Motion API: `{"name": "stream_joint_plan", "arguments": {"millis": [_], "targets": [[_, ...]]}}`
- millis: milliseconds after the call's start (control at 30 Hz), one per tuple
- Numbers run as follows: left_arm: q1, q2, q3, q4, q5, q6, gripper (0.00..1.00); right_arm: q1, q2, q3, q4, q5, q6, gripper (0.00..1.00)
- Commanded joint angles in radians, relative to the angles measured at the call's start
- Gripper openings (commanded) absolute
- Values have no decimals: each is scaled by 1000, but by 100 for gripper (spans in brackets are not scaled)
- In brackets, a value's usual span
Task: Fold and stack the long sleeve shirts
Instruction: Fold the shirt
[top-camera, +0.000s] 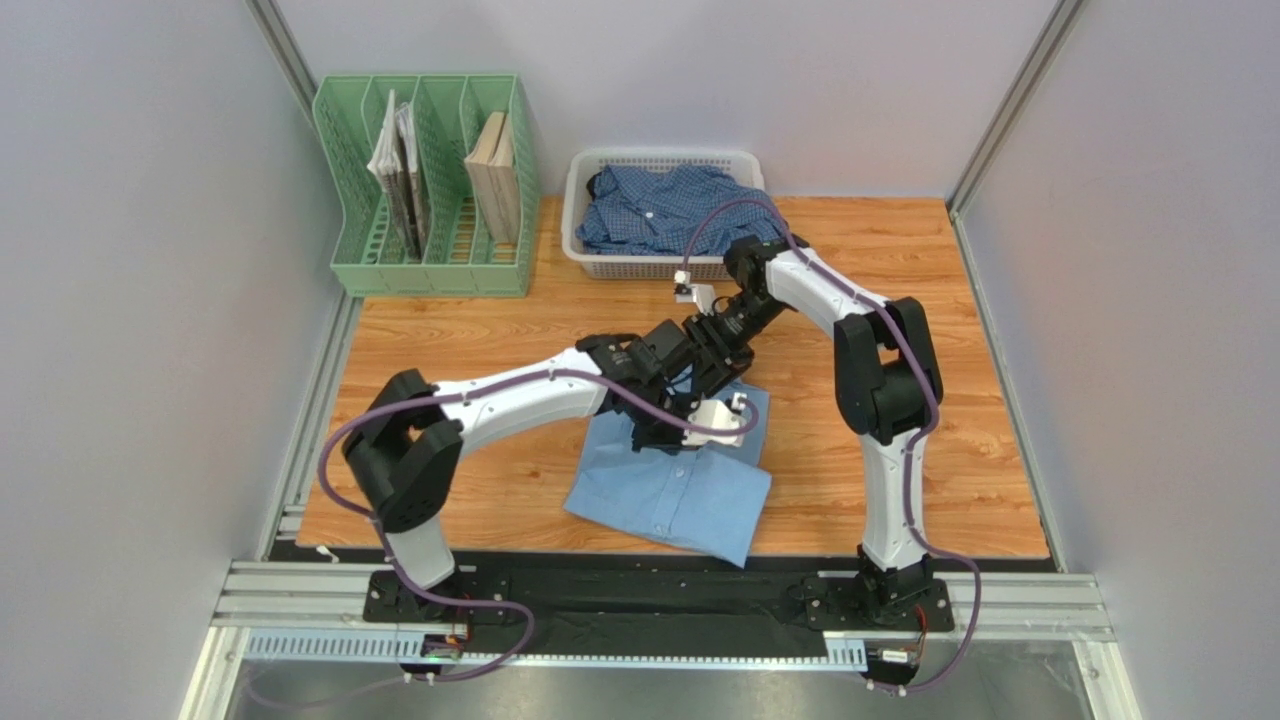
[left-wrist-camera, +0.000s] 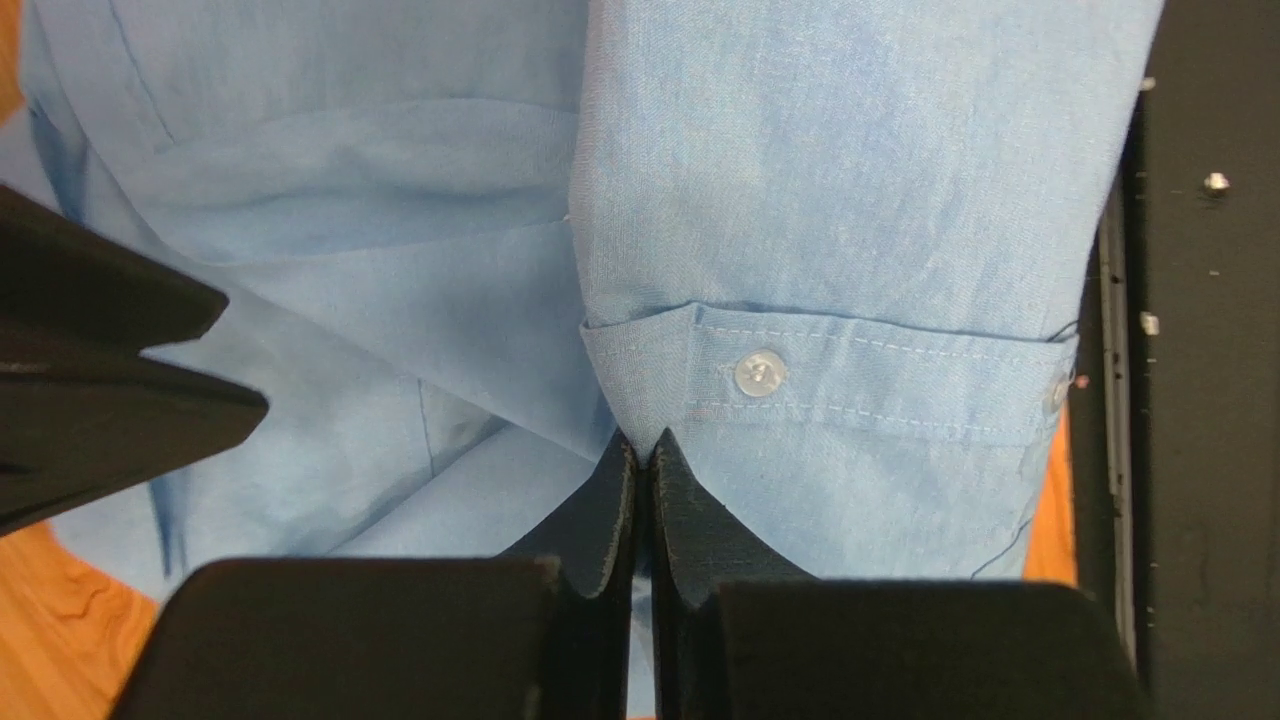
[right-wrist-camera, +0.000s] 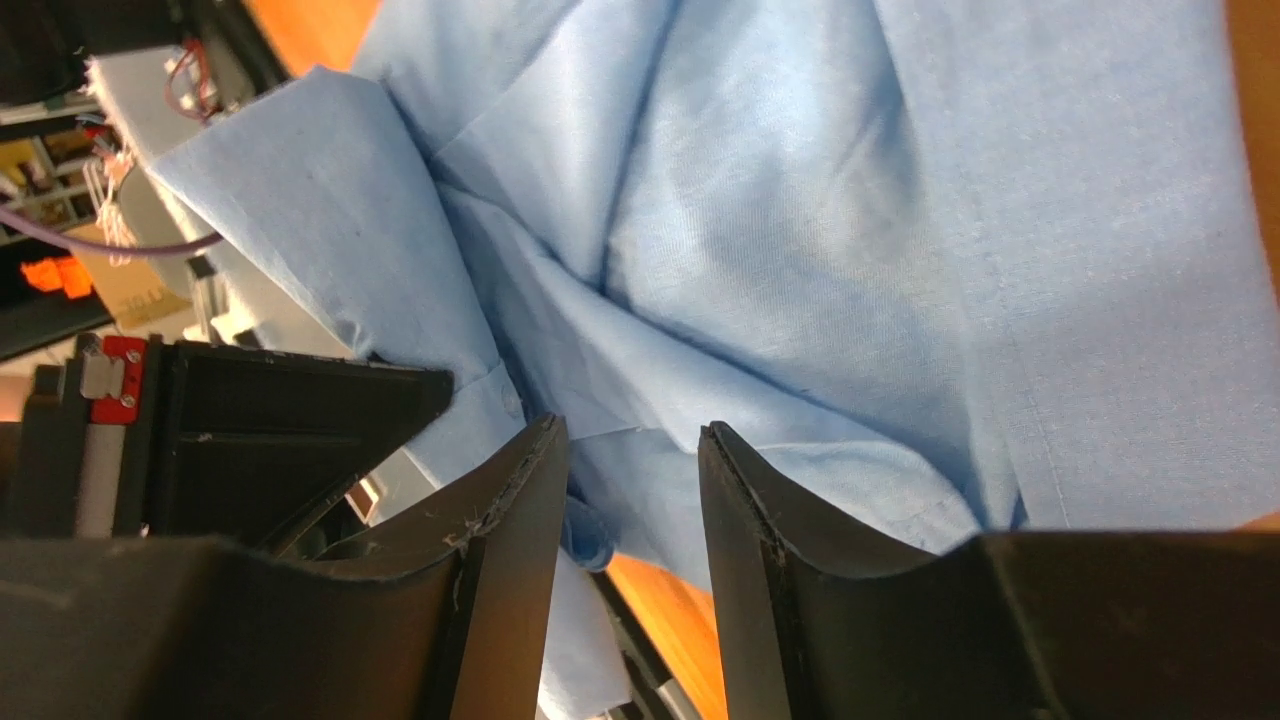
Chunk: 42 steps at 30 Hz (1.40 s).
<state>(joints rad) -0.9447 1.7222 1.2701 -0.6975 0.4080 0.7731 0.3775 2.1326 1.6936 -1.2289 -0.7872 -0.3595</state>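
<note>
– At the left fingertips, what do you log?
– Left gripper (left-wrist-camera: 646, 450) clamped tight, jaws pressed flat together, pinching a fold of the shirt front at the button placket. Two pale buttons (left-wrist-camera: 760, 372) on the placket. The front panel runs up and away from the pinch.
– Which shirt?
– Light blue shirt (top-camera: 669, 488). Plain cloth, creased, bunched beside the front panel in the left wrist view.
– Right side?
– Right gripper (right-wrist-camera: 631, 435) released: jaws apart, a clear gap, nothing between them. It hangs just over the same shirt's folds. A strip of bare wood shows through the gap.
– Do the two grippers meet?
– Near, touching or not I cannot tell. From above, both wrists crowd over the shirt's far edge. The left arm reaches in from the left and the right arm bends back from the far side.
– Where does the shirt lie?
– On the table (top-camera: 496, 323), middle front, spread as a rough rectangle, one corner pointing toward the arm bases.
– The other shirt?
– Checked shirt (top-camera: 661, 210), darker blue, heaped in the white basket (top-camera: 661, 267) at the table's far edge, well apart from the light one.
– Anything else?
– Green rack (top-camera: 428, 270) just left of the basket, a few booklets standing in its slots.
</note>
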Motion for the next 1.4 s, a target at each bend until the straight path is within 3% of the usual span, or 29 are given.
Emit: {"name": "stream_joint_plan", "arguments": {"millis": [0,133,167,367,667,833,933,1067,1367], "targets": [[98,102,126,-48,182,72,5,0,49,54,37,52,36,44],[118,207,187,-103,206,78,22,3,99,31,68,60,54,43],[119,221,205,-109,204,68,33,0,105,22,71,60,53,43],[124,278,221,-143,198,-57,56,37,125,-40,117,91,18,43],[107,241,118,-128,299,-305,50,92,43,-187,138,97,-38,41],[109,94,19,-45,325,-402,57,92,-52,-210,70,30,-65,41],[107,4,0,-39,333,-397,64,78,-80,-99,-18,-35,-75,42],[107,-42,-6,-51,313,-359,64,64,-73,-5,-27,-87,-12,42],[112,31,-40,-34,243,-239,65,47,44,8,141,-10,120,34]]}}
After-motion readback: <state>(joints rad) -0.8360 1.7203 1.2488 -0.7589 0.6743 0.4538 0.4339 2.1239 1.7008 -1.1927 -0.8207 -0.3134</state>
